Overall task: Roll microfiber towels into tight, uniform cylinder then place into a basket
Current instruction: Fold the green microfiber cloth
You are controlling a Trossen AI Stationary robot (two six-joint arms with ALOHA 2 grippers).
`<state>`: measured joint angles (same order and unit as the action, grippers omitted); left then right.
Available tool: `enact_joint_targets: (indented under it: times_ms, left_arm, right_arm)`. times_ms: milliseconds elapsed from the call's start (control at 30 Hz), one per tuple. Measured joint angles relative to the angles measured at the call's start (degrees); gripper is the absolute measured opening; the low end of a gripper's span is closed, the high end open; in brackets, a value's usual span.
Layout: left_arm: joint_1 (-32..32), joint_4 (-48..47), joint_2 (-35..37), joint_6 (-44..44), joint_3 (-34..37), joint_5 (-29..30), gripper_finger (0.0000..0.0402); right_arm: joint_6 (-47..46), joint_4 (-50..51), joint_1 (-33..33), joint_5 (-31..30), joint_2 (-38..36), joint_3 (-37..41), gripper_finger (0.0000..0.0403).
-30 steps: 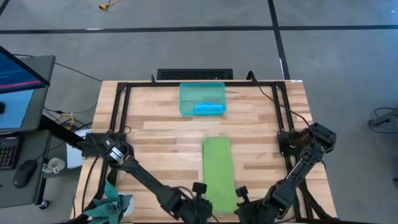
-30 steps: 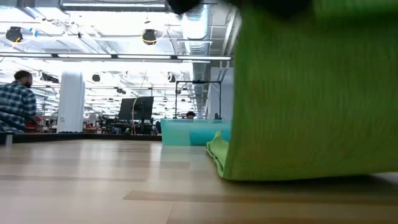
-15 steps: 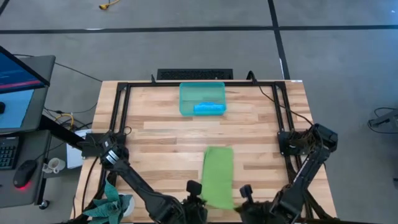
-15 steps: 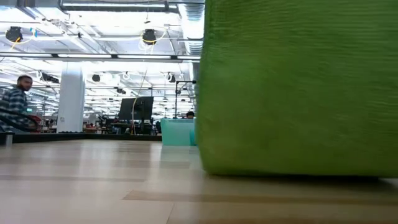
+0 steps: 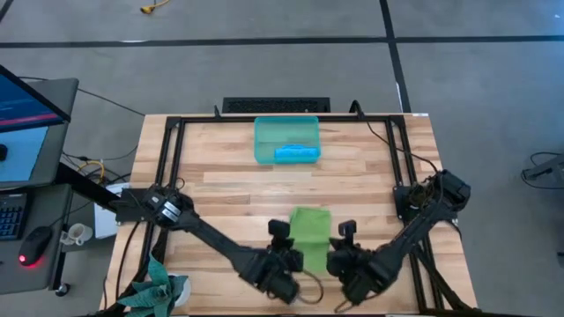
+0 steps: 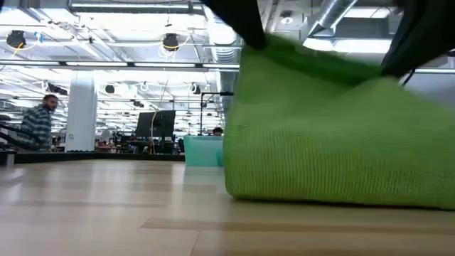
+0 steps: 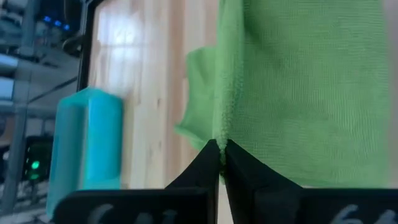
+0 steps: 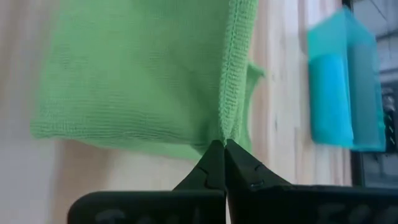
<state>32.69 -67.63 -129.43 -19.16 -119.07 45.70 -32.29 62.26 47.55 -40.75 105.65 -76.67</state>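
we see both end effectors working at the near edge of the wooden table (image 5: 229,185), each pinching one side hem of the lime green towel (image 5: 309,231). the left end effector (image 5: 292,255) is clamped tight on the towel's left edge; in the left wrist view its two dark fingers meet on the stitched hem of the cloth (image 7: 298,93). the right end effector (image 5: 333,255) is likewise closed on the towel's right edge, and its wrist view shows the fingertips pressed together over the hem (image 8: 143,74).

from above, the green towel is folded over on itself, a short patch lying between the two end effectors with its far end resting on the table. in the low view the cloth (image 6: 334,142) fills much of the scene, lifted at its upper corners where dark fingers hold it, and sagging down to the table along its lower edge.

the basket (image 5: 264,141) stands well apart, near the far edge of the table at the middle. inside it, along its near wall, lies the sky blue towel (image 5: 296,153), rolled into a cylinder. the basket also shows in both wrist views (image 7: 68,149) (image 8: 367,81), beyond the green cloth.

in the room behind the table a person (image 6: 39,124) in a plaid shirt is at the far left of the low view.
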Motion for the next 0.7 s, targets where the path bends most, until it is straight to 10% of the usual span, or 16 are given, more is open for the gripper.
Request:
enact_joint_targets:
  times_ms: [700]
  left_arm:
    - [-8.92, 9.18, -0.02, 0.77, 8.04, -5.88, 0.0]
  right_arm:
    - [-2.23, -11.84, -8.72, 3.23, 0.0, 14.69, 0.0006]
